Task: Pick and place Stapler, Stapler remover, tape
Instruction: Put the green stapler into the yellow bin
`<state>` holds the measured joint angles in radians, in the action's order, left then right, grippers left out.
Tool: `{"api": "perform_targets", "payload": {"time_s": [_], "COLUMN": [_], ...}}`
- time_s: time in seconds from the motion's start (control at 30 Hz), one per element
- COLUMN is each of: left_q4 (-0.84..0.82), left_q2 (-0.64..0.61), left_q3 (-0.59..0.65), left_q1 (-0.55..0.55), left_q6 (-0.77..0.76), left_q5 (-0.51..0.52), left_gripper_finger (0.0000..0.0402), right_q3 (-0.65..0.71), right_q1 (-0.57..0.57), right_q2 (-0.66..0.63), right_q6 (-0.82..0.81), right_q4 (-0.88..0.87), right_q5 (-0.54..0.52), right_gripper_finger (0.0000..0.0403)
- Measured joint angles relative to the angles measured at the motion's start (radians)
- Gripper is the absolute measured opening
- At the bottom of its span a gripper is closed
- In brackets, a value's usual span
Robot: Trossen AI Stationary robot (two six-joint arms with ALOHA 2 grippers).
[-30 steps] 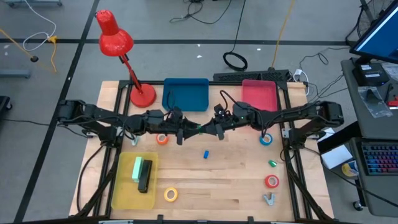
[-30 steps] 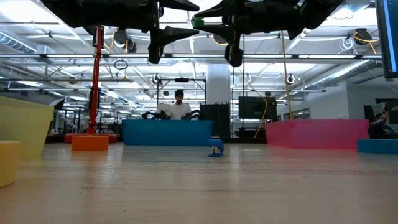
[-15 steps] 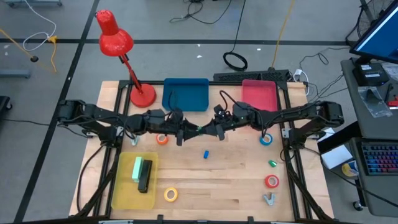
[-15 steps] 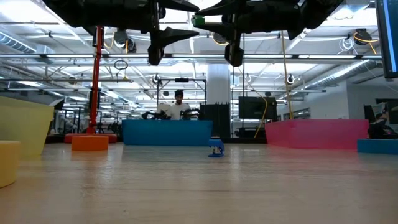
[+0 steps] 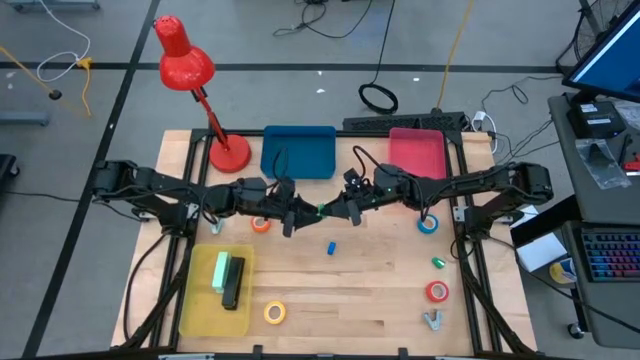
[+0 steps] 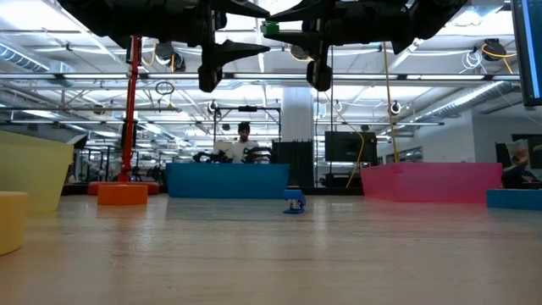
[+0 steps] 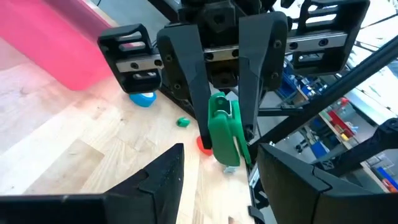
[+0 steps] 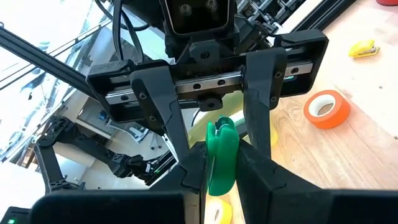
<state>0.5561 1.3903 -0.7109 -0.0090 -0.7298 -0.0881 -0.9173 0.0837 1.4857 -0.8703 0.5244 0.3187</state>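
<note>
Right end effector (image 5: 330,211) grips green stapler remover (image 8: 221,155); left end effector (image 5: 300,213) open opposite.

Both arms raised above table centre, wrists facing; right gripper (image 5: 331,210) clamped on a green staple remover (image 8: 222,155), left gripper (image 5: 303,213) spread wide around it, not closed

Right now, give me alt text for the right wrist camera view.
The right hand grips a small green plastic piece, which sits between the open fingers of the left hand facing it, above the wooden table. An orange tape roll lies on the table beyond.
</note>
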Motion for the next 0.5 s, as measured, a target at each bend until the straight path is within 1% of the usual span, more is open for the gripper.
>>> {"api": "perform_targets", "payload": {"time_s": [0.5], "left_q4": [0.018], "left_q2": [0.000], "left_q3": [0.000], "left_q1": [0.005], "left_q6": [0.000], "left_q5": [0.018], "left_gripper_finger": [0.0202], "right_q3": [0.000], "right_q1": [0.000], "right_q2": [0.000], "right_q6": [-0.019], "right_q4": [0.002], "right_q5": [-0.028], "right_gripper_finger": [0.0047]}}
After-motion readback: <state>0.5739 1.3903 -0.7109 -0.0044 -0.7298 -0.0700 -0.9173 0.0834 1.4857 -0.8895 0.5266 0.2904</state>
